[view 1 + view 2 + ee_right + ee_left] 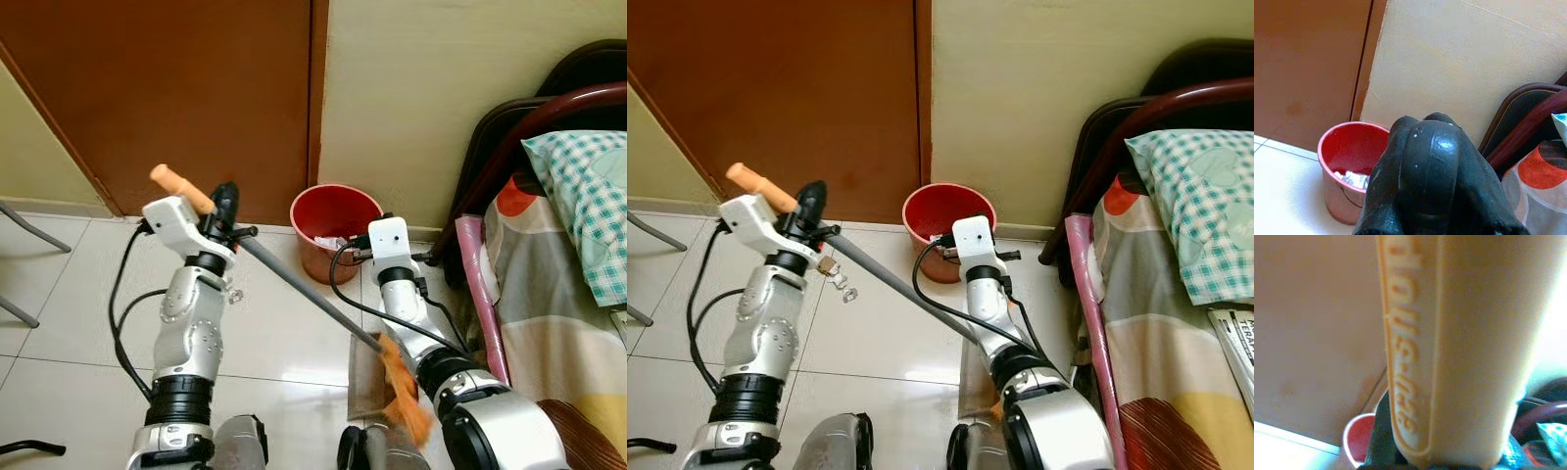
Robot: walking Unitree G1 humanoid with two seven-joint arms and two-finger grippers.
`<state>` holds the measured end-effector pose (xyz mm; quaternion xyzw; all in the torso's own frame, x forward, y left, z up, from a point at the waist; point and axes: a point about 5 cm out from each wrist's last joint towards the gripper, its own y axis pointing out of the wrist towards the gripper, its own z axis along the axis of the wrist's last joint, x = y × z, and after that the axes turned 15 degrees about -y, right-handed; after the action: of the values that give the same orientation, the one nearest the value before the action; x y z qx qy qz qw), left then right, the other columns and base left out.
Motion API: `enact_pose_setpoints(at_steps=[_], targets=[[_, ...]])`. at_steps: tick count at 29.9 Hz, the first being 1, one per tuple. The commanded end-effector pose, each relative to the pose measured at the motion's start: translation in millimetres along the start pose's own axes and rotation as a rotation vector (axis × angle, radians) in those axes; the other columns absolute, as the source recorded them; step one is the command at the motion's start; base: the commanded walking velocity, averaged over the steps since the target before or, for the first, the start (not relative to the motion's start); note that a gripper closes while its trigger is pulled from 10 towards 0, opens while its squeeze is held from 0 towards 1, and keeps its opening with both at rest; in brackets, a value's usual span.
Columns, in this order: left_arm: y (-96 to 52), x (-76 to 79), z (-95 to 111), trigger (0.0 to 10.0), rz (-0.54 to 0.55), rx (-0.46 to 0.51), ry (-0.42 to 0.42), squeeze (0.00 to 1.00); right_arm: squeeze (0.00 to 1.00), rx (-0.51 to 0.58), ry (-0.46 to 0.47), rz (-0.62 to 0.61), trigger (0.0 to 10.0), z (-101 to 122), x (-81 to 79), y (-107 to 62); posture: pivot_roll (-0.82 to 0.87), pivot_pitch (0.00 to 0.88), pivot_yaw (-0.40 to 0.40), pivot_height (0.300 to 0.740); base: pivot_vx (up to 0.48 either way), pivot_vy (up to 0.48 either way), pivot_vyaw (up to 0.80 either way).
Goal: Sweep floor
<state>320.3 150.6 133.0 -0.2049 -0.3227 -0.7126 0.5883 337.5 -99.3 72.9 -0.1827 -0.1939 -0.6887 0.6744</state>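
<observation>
Left gripper is clamped around the top of the broom handle, right under its orange grip. The grey handle slants down across the robot's front to the orange bristles, which sit low by the robot's right side on or just over a brown dustpan; contact with the floor can't be confirmed.

Right gripper is raised toward the red bucket; its fingers hold the top of the dustpan's handle. The right arm is near the broom's lower handle but doesn't seem to grip it, so only one gripper holds the broom.

Bucket stands against the wall beside the brown door and has some crumpled paper inside. White tile floor looks mostly clean, with a couple of small bits just below the left gripper. A bed is on the right.

Progress, as a guess: early to middle. Broom is in hand, but no gathered pile visible, and the small bits remain to sweep.
</observation>
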Motion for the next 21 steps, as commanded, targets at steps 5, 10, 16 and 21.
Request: enact_pose_setpoints(at_steps=[5,10,16,21], targets=[[2.1,-15.4,47,10.0,0.023,0.138,0.046,0.0,0.0,-0.047,0.065,-0.003,10.0,-4,8.1,4.8,0.14,0.026,-0.036,0.74,0.0,0.0,0.0],[-10.4,-21.1,62,10.0,0.005,0.142,0.125,0.0,0.0,-0.054,0.073,-0.058,10.0,-17,31.9,3.8,0.13,0.0,-0.042,0.74,0.0,0.0,0.0],[-21.8,-4.9,81,10.0,-0.037,0.182,0.133,0.0,0.0,-0.079,0.085,-0.137,10.0,-37,59.1,-6.5,0.11,0.0,-0.037,0.74,0.0,0.0,0.0],[-38.7,-18.8,71,10.0,-0.013,0.112,0.165,0.0,0.0,-0.085,0.113,-0.143,10.0,-47,66.2,-17.2,0.1,0.0,-0.032,0.74,0.0,0.0,0.0]])
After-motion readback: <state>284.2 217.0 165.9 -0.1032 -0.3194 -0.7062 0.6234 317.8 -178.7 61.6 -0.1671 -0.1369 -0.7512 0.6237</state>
